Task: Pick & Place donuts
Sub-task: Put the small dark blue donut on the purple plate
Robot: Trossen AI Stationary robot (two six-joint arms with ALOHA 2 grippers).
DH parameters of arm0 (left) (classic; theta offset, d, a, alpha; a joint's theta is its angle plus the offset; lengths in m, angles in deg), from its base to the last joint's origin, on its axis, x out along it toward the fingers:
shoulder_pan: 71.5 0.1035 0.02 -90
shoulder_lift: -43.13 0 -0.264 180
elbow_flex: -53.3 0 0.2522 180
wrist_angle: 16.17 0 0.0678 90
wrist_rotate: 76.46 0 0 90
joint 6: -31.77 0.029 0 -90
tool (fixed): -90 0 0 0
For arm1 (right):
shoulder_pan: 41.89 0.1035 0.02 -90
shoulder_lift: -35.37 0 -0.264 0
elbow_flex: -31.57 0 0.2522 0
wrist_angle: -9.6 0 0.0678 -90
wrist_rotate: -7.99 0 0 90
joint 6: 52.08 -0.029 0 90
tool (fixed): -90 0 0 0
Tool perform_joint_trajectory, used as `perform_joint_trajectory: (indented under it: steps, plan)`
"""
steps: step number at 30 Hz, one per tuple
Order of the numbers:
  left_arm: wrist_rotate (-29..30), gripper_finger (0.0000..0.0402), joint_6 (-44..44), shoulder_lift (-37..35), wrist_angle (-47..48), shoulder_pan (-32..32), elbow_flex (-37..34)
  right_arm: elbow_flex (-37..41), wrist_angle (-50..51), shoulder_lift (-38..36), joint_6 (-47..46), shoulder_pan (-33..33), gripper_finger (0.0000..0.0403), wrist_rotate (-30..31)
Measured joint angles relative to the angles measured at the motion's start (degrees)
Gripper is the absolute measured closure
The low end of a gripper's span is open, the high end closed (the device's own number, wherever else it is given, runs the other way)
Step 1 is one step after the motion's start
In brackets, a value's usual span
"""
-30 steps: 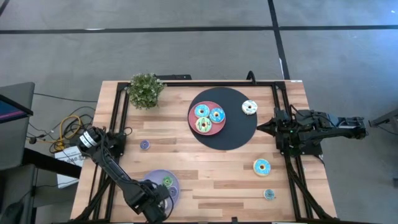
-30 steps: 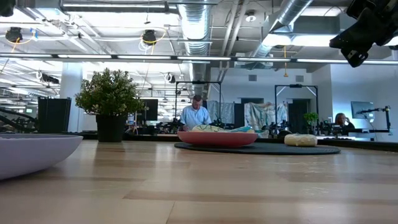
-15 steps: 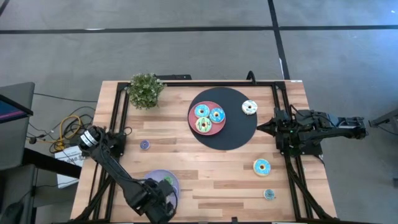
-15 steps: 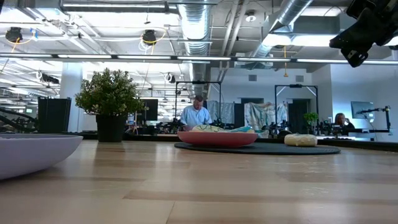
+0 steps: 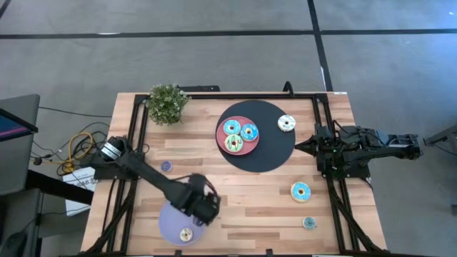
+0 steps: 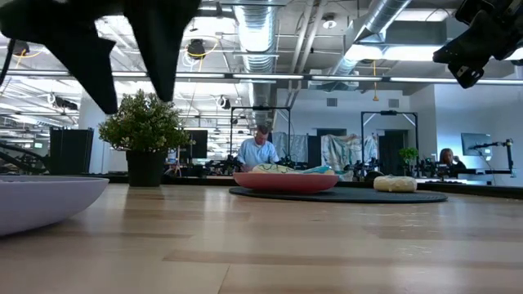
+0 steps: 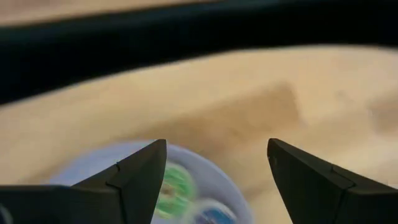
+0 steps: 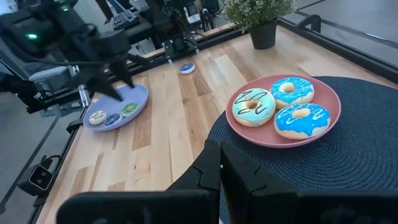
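At the near edge of the pale wooden table [image 5: 250,200] lies a flat lavender round plate [image 5: 171,227] carrying three coin-sized donuts: a cream one [image 8: 96,116], a blue one [image 8: 112,119] and a green one [image 8: 129,109], side by side. The left hand [image 5: 203,207] hangs just above the plate's far rim, its two dark fingers [image 7: 134,177] spread apart with nothing between them. Farther along the near side, toward the right, a tiny blue-green donut [image 5: 308,223] lies alone, and a bigger cream donut with blue icing [image 5: 300,190] sits a little beyond it. On the left side, a small purple donut [image 5: 166,166] rests on bare wood. Toward the middle, a round black mat [image 5: 275,153] bears a flat pink round plate [image 5: 223,134] holding two blue-iced donuts [image 5: 231,128] [image 5: 248,131] and a pale green-iced donut [image 5: 233,143]; a white donut [image 5: 286,123] lies on the mat beside the plate. The right hand [image 5: 301,145] waits at the right edge by the mat, fingers pressed together. A potted green plant [image 5: 167,103] stands at the far left corner.
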Motion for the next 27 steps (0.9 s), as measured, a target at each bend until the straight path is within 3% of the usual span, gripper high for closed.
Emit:
perform_joint_trajectory:
  steps: [11, 18, 27]
  plan:
    - [-4.91, 0.0125, -8.57, -2.92, 25.45, 1.97, -0.67, 0.00, 0.02, 0.01, 0.00, 0.02, 0.0403, -0.12]
    - [-2.92, 0.0125, -10.87, -15.46, 23.29, 3.28, -15.59, 0.00, -0.02, -0.01, 0.02, 0.00, 0.0403, -0.08]
    - [-1.17, 0.0125, -9.46, -38.46, -1.61, 7.59, -40.40, 0.00, -0.37, 0.01, -0.02, 0.00, 0.0403, 2.84]
